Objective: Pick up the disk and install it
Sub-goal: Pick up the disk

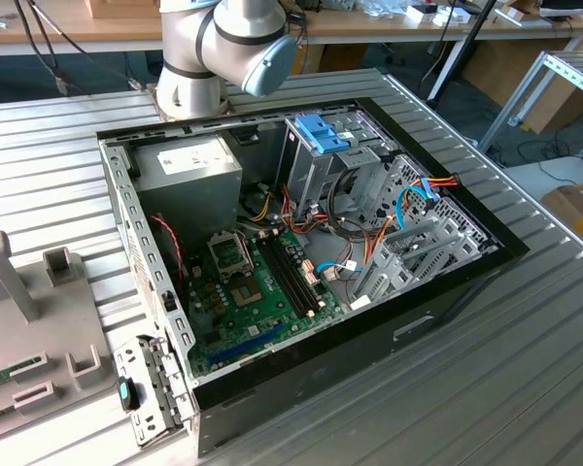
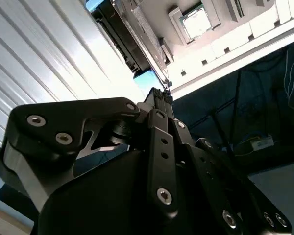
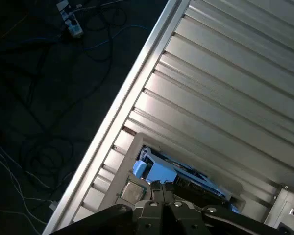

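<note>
Both of my fingers (image 3: 155,188) (image 2: 159,105) are pressed together in both wrist views, the tips just beside the blue-railed end of the disk (image 3: 154,172) (image 2: 146,81); I cannot tell whether they touch it. The disk lies in a grey fixture (image 3: 120,169) on the ribbed metal surface (image 3: 225,73), near a square chip (image 3: 132,192) seated in the same fixture. One open computer case (image 1: 369,340) rests on that surface in the exterior view.

Straight ahead of the claw (image 3: 161,186) lies the flat black disk with blue plastic rails (image 3: 154,172), within a pale grey plastic fixture (image 3: 118,159) on the ribbed metal desk (image 3: 225,88). A square metal chip (image 3: 132,192) sits in that fixture just beside the claw's tip. The dark floor with loose cables (image 3: 49,98) lies past the desk's edge.
</note>
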`<move>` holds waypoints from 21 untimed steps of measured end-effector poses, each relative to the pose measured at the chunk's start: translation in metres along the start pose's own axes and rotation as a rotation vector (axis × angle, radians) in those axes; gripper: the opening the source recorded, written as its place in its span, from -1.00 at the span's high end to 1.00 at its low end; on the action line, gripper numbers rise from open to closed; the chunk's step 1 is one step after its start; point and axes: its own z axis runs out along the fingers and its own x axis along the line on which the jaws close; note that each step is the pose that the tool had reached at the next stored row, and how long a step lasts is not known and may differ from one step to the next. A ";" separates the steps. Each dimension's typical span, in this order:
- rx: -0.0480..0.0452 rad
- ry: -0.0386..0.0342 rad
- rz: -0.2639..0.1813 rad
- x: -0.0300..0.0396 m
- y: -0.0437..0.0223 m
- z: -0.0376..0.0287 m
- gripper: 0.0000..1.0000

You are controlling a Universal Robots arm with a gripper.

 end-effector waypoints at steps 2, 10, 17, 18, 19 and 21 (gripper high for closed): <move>0.0002 0.0011 -0.030 0.0000 0.0001 0.0000 0.79; 0.0013 0.0104 -0.254 0.0000 0.0000 0.0001 0.79; 0.0024 0.0197 -0.477 0.0000 0.0000 0.0000 0.79; 0.0025 0.0207 -0.500 0.0000 0.0000 0.0000 0.79; 0.0028 0.0223 -0.539 0.0000 0.0000 0.0000 0.79; 0.0031 0.0248 -0.600 0.0000 0.0000 0.0000 0.79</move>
